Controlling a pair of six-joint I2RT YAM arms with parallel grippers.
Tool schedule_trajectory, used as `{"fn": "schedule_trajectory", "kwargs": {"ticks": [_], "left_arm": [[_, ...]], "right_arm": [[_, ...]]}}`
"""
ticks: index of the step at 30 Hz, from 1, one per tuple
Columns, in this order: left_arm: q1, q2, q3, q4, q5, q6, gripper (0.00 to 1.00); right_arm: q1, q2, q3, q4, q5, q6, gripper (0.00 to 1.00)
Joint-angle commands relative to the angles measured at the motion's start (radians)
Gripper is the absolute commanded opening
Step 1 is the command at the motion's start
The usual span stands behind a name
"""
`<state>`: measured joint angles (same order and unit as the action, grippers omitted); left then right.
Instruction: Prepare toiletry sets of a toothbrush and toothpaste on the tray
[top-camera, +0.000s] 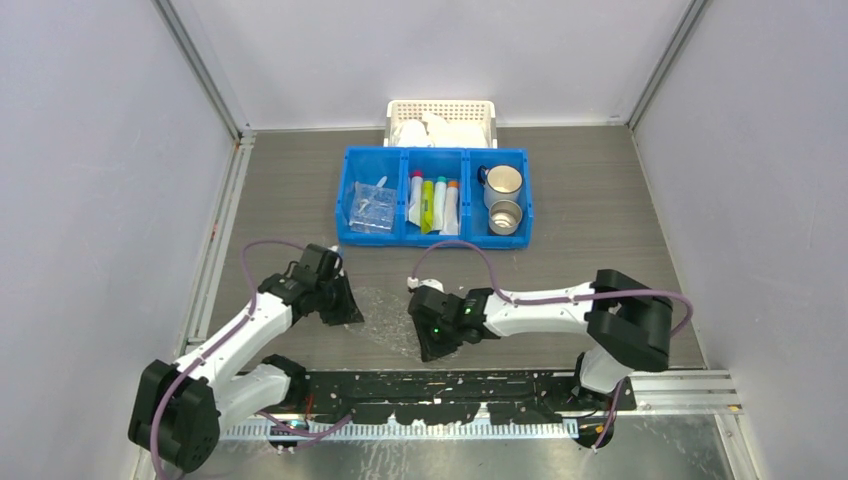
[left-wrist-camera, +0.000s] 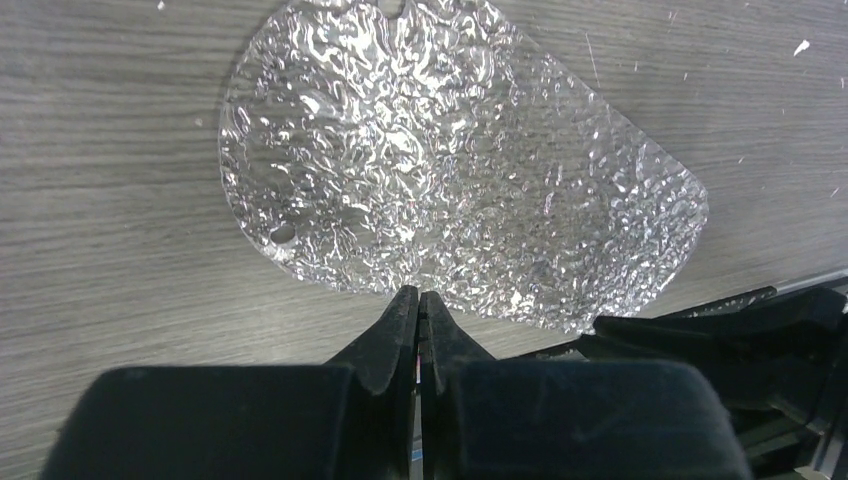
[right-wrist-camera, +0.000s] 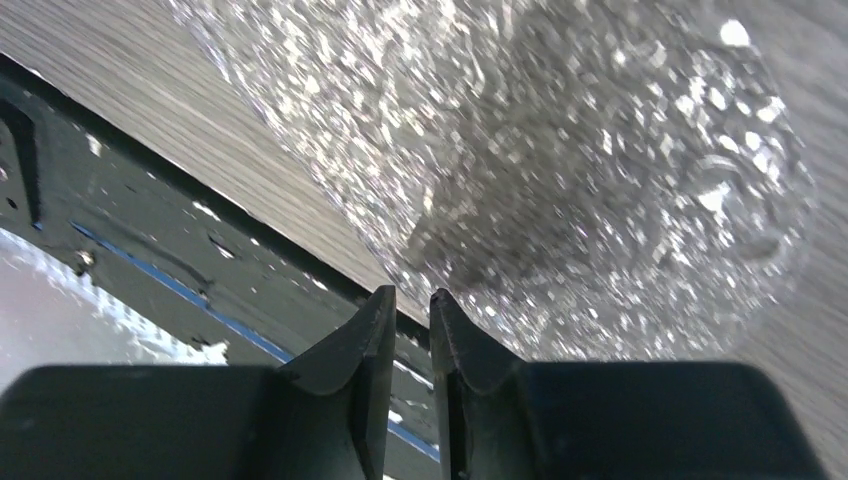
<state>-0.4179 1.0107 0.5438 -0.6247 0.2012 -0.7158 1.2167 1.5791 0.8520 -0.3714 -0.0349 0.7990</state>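
Note:
The clear tray lies flat on the table between my two grippers, with nothing on it. It fills the left wrist view and shows blurred in the right wrist view. My left gripper is shut and empty, its tips at the tray's near edge. My right gripper is partly open, empty, at the tray's other edge. The wrapped toothbrushes lie in the blue bin's left compartment. Several toothpaste tubes lie in its middle compartment.
The blue three-compartment bin stands at the back centre, with two metal cups in its right compartment. A white perforated basket stands behind it. A black rail runs along the near edge and also shows in the right wrist view.

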Motion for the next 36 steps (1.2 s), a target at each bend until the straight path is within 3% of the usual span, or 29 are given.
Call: {"fn": "schedule_trajectory", "kwargs": {"ticks": [1, 19, 36], "left_arm": [[-0.015, -0.059, -0.02, -0.03, -0.01, -0.041, 0.03], [-0.016, 0.017, -0.086, 0.065, -0.052, -0.028, 0.06], [-0.017, 0.088, -0.108, 0.136, -0.044, -0.025, 0.06]], "right_arm": [[0.013, 0.061, 0.078, 0.089, -0.002, -0.016, 0.25], [0.123, 0.081, 0.145, 0.069, 0.021, -0.024, 0.21], [0.108, 0.171, 0.077, 0.1, 0.119, 0.007, 0.17]]}}
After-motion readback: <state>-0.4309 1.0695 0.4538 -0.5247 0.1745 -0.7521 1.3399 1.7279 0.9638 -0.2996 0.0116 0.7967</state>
